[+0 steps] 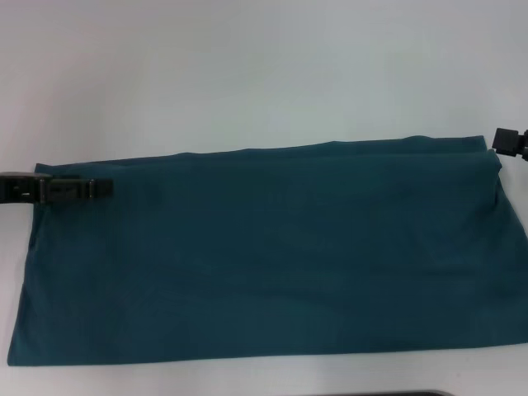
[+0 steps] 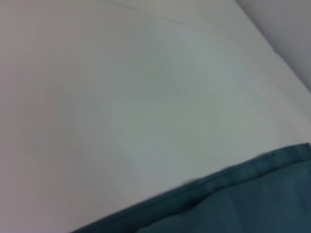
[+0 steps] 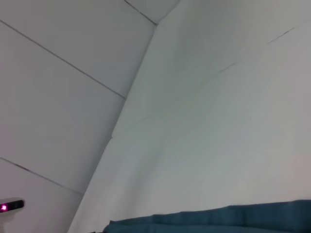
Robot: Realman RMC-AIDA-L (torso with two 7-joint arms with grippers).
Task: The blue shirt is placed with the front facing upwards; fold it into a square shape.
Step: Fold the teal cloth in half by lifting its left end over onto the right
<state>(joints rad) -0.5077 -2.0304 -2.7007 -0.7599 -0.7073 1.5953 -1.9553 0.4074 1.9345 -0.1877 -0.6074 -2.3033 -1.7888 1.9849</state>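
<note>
Item: shirt (image 1: pixel 272 256), teal, lying flat on a white table (image 1: pixel 247 66) and filling the head view from about 9 o'clock to 3 o'clock, with its long near edge running along 6 o'clock. It is showing as a wide band with no lettering, sleeves or collar visible, so it is judged already folded lengthwise and still needing crosswise folds to reach a square. A layered fold edge is showing at the 3 o'clock end, and a stitched hem is running along the far edge in both wrist views. Left gripper (image 1: pixel 103 189): reaching in from 9 o'clock, its tip lying over the far left corner of the cloth; the fingers are not pinching fabric, but whether they are parted cannot be told. Right gripper (image 1: pixel 498 139): sitting at 2 o'clock just beside the far right corner, only partly in view, its fingers likewise unreadable. Handling, as a judgement: soft, light, limp cotton, not fragile, likely sagging and dragging when lifted and letting layers slide apart. The best holds are looking like the far and near corners at one short end, pinching all layers together, then carrying that end across toward the other while keeping the edge taut. Risk: catching only the top layer, leaving wrinkles or a skewed fold.
</note>
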